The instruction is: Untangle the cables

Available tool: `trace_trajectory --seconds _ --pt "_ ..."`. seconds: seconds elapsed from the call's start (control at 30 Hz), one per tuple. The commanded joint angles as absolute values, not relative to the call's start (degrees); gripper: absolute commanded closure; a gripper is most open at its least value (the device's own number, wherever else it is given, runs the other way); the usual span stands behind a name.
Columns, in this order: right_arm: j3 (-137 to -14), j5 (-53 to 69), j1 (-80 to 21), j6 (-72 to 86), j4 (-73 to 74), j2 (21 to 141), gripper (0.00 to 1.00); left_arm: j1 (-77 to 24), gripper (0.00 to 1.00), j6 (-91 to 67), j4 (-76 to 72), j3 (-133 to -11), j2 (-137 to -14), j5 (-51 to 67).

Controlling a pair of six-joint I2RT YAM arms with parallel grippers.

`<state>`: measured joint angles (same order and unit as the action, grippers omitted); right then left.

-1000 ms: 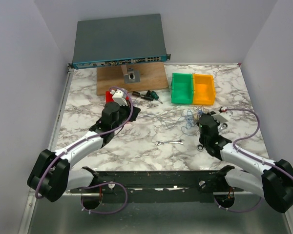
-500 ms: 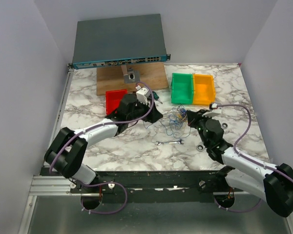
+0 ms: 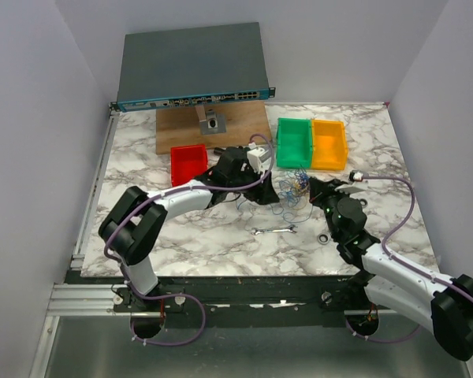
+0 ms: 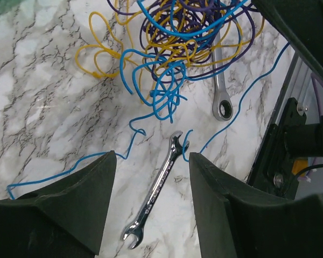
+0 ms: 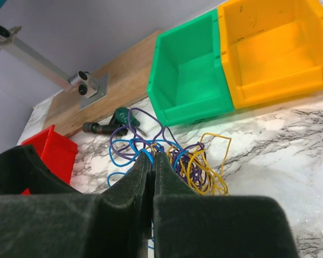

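The cables (image 3: 290, 187) are a tangle of blue, yellow and purple wire lying just in front of the green bin. In the left wrist view the cables (image 4: 188, 32) fill the top, with one long blue strand trailing down past both fingers. My left gripper (image 3: 266, 193) hovers just left of the tangle. It (image 4: 152, 158) stands open above a small silver wrench (image 4: 156, 193), with nothing between its fingers. My right gripper (image 3: 314, 186) is at the tangle's right side. It (image 5: 152, 156) is shut, with a blue strand of the cables (image 5: 172, 158) running into its tips.
Green bin (image 3: 294, 143) and orange bin (image 3: 329, 145) stand right behind the tangle; a red bin (image 3: 188, 164) is behind my left arm. A ratchet wrench (image 4: 220, 91) lies partly under the wires. A screwdriver (image 5: 110, 124), a wooden board (image 3: 213, 126) and a network switch (image 3: 193, 67) sit farther back.
My left arm swung right from the red bin to the tangle, and its gripper opened. The right gripper stayed shut; the tangle shifted left with it.
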<state>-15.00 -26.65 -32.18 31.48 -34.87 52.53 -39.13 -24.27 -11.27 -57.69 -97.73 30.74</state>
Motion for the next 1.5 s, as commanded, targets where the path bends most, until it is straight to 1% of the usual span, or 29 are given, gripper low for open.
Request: trace_trajectory --seconds 0.0,0.1,0.17,0.2,0.33,0.4,0.57,0.6,0.7,0.77,0.83,0.87,0.9,0.93,1.0,1.07,1.1,1.17,1.23,1.27,1.33,1.4,1.47 --pt "-14.15 -30.92 -32.34 32.91 -36.32 51.72 0.99 -40.74 0.45 -21.73 -7.28 -61.60 -101.12 32.04" --pt "-13.74 -30.84 -32.28 33.13 -36.59 51.41 0.99 -40.82 0.53 -20.99 -5.41 -64.35 -104.05 31.62" --pt "-13.56 -30.84 -32.34 33.27 -36.74 51.11 0.99 -40.80 0.53 -20.49 -4.86 -65.35 -105.39 30.53" --pt "-13.47 -30.67 -32.34 33.32 -36.82 51.02 0.99 -40.79 0.52 -20.27 -5.23 -65.27 -105.83 30.02" --pt "-13.19 -29.29 -32.32 33.22 -37.00 50.48 0.99 -40.80 0.44 -19.51 -8.71 -64.16 -107.01 29.46" --pt "-12.97 -29.17 -32.29 33.47 -37.07 50.35 0.99 -40.80 0.42 -19.62 -10.35 -63.59 -107.86 28.20" --pt "-12.66 -28.92 -32.34 33.85 -37.35 50.33 0.99 -40.86 0.42 -21.98 -15.51 -63.90 -109.78 29.73" --pt "-12.66 -29.00 -32.29 33.88 -37.35 50.29 0.99 -40.85 0.44 -22.39 -15.98 -64.68 -110.37 29.49" --pt "-12.66 -29.45 -32.33 34.17 -37.24 50.47 0.99 -40.78 0.59 -23.81 -12.57 -69.43 -113.77 27.18" --pt "-12.66 -29.75 -32.34 34.41 -36.92 50.43 0.99 -40.87 0.63 -25.64 -14.08 -70.98 -115.35 28.09" --pt "-12.66 -30.40 -32.34 34.63 -36.40 50.23 0.99 -40.79 0.65 -27.78 -17.74 -70.59 -115.88 30.49" --pt "-12.66 -30.97 -32.32 34.84 -36.10 50.17 0.99 -40.84 0.65 -28.92 -18.90 -70.23 -115.78 30.90" --pt "-12.66 -31.47 -32.33 35.05 -35.75 50.12 0.99 -40.82 0.62 -29.69 -20.55 -69.41 -115.40 31.03" --pt "-12.66 -32.15 -32.30 35.49 -35.54 50.07 0.99 -40.80 0.55 -30.19 -22.21 -68.47 -114.75 31.30" --pt "-12.66 -32.77 -32.25 35.82 -35.33 50.07 0.99 -40.86 0.46 -30.74 -25.37 -66.74 -113.71 32.97" --pt "-12.74 -32.85 -32.29 35.85 -35.29 50.15 0.99 -41.03 0.45 -30.77 -25.31 -66.68 -113.43 32.64" --pt "-12.79 -32.85 -32.21 35.85 -35.30 50.20 0.99 -41.04 0.48 -30.76 -24.70 -67.36 -113.71 32.59" --pt "-12.83 -32.72 -32.30 35.94 -35.33 50.46 0.99 -41.00 0.68 -30.96 -23.21 -69.22 -115.45 33.19" --pt "-13.17 -32.74 -32.30 35.91 -34.86 50.69 0.99 -40.80 0.96 -32.23 -24.30 -69.16 -115.83 34.68" --pt "-13.34 -33.00 -32.29 35.92 -34.28 50.55 0.99 -40.55 1.00 -32.97 -26.83 -67.63 -115.05 34.88" --pt "-13.45 -35.29 -32.32 36.54 -32.77 50.03 0.99 -39.95 1.00 -33.39 -30.18 -62.87 -112.18 34.54" --pt "-13.98 -41.63 -32.34 39.12 -28.89 49.59 0.99 -39.40 1.00 -31.69 -28.09 -59.70 -108.35 32.30" --pt "-15.15 -51.96 -32.25 44.51 -22.33 49.82 0.99 -38.41 1.00 -30.68 -25.45 -56.19 -103.89 29.67"
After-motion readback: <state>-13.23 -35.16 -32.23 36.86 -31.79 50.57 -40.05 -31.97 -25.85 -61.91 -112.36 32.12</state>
